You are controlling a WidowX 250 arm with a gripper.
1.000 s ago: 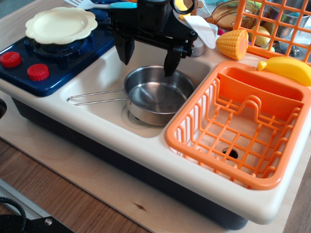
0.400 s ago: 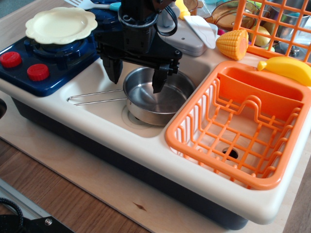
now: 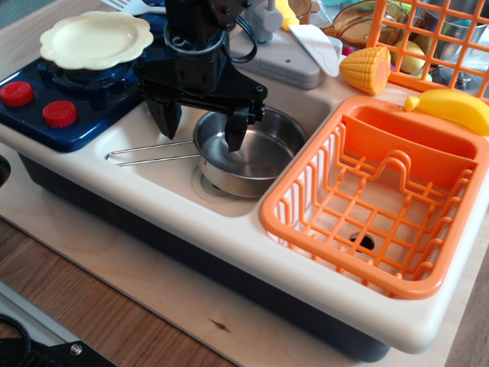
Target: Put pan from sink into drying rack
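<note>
**Pan in the sink, jaws straddling its left rim**

Pan [image 3: 252,157] sits flat on the floor of the sink [image 3: 164,191], partly over the round drain, not yet lifted.

Starting at my far left, the cream plate [image 3: 95,38] rests on the blue stove [image 3: 76,99], well apart from the work. Next comes the pan's thin wire handle [image 3: 149,153], running leftward along the basin floor.

Over the handle's root hangs my gripper [image 3: 200,128], fingers spread wide and holding nothing. One finger [image 3: 166,118] hangs outside the pan above the handle; the other points down inside the bowl, just within the left rim. From this angle I cannot tell whether either tip touches metal.

Further right, the drying rack [image 3: 306,222] is seated beside the sink with nothing in its gridded part, and a yellow banana [image 3: 451,107] lies along its far corner.

My worries:
- Squeezing a thin, shiny wall could let the pan slip or pivot, the long handle's weight swinging it downward.
- If the outer finger lands on the wire handle, it may tip the pan instead of gripping it.
- On the carry, the trailing handle could snag the rack's near rim.
</note>
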